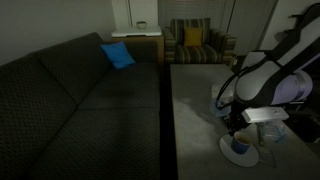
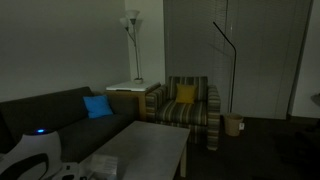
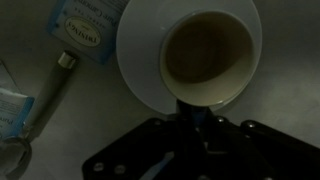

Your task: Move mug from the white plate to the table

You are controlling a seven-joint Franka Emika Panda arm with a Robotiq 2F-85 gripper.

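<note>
We see the mug (image 3: 205,62) on the white plate (image 3: 138,55), right at the claw (image 3: 200,118), whose grip we cannot tell. The table (image 1: 195,100) flanks a dark sofa (image 1: 70,95).

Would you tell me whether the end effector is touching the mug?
Yes: in the wrist view the mug runs under the dark end effector, which touches its rim.

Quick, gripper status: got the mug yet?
Gripper: at the near rim of the mug, which sits on the white plate; closed, but whether it grips the mug cannot be told, too dark.
</note>
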